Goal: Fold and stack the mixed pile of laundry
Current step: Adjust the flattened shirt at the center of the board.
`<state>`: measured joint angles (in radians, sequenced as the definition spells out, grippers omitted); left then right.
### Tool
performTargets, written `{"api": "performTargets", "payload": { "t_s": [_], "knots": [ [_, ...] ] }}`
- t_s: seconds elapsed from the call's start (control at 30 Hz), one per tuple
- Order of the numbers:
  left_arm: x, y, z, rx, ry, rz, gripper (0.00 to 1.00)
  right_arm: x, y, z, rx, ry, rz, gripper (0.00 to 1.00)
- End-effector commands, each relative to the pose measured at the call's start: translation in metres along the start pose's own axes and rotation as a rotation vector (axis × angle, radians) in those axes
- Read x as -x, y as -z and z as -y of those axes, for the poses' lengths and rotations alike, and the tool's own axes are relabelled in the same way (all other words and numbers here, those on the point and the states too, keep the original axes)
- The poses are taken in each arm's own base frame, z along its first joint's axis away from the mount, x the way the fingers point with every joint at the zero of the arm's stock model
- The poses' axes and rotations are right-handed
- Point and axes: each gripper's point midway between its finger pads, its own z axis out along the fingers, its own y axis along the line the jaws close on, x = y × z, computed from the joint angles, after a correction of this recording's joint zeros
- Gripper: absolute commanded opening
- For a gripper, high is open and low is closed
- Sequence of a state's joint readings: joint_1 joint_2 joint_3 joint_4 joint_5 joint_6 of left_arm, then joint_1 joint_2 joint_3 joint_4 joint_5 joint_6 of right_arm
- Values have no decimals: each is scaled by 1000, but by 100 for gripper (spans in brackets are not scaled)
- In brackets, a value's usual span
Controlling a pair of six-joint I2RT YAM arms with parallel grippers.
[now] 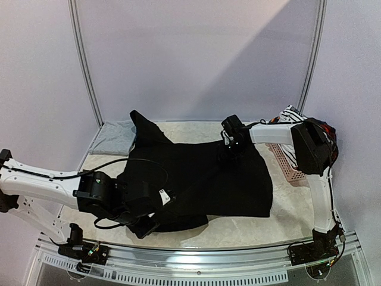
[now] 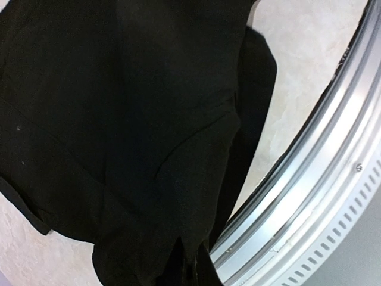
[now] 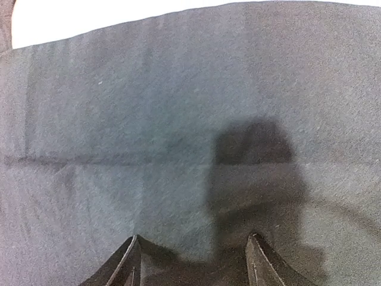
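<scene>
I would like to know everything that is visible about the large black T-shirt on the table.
The black T-shirt is a large, soft, matte piece of plain black cloth, spread mostly flat across the middle of the marble-look table. One pointed part reaches to the far left, beside a grey garment. The near left edge is bunched where the left gripper is shut on it. The partly open right gripper is down on the cloth at the far edge; whether it holds the cloth is unclear.
</scene>
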<state>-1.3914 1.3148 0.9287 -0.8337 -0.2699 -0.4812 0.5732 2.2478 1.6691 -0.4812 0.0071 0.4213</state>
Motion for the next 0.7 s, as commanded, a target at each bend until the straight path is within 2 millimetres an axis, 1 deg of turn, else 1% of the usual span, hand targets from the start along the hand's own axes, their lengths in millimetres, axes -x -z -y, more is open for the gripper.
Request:
{"api": "performTargets", "payload": {
  "t_s": [0.0,0.07,0.13,0.17,0.23,0.27,0.3,0.33,0.37,0.4,0.43,0.47,0.5,0.57,0.6,0.67],
  "knots": [
    [-3,21,0,-31,8,17,7,-20,-14,25,-68,7,-112,61],
    [-2,24,0,-42,9,36,12,-13,-8,23,-70,14,-102,61],
    [0,24,3,-61,13,52,19,-9,-1,20,-62,19,-94,61],
    [0,20,4,-64,16,50,27,-5,7,18,-57,20,-83,61],
    [0,15,3,-34,19,34,40,-4,18,17,-51,24,-76,61],
    [2,15,1,-17,20,35,46,1,31,15,-43,27,-56,61],
    [5,16,1,-9,19,44,53,0,38,15,-40,33,-50,61],
    [9,19,3,-7,17,64,59,3,50,13,-33,35,-33,61],
    [15,22,7,-13,11,85,64,3,58,14,-31,35,-22,62],
    [20,24,12,-24,2,104,67,8,75,12,-23,35,8,63],
    [27,26,19,-37,-7,121,68,11,88,12,-21,34,33,64],
    [32,26,25,-44,-20,129,68,10,97,13,-19,31,45,65],
    [37,25,33,-47,-39,131,68,14,114,12,-12,26,78,66],
    [49,18,52,-67,-70,140,68,7,132,17,-13,13,99,67],
    [54,11,63,-79,-88,136,67,1,136,18,-4,5,105,67],
    [68,-1,79,-61,-127,143,66,-10,158,17,41,-15,148,68]
  ]
}}
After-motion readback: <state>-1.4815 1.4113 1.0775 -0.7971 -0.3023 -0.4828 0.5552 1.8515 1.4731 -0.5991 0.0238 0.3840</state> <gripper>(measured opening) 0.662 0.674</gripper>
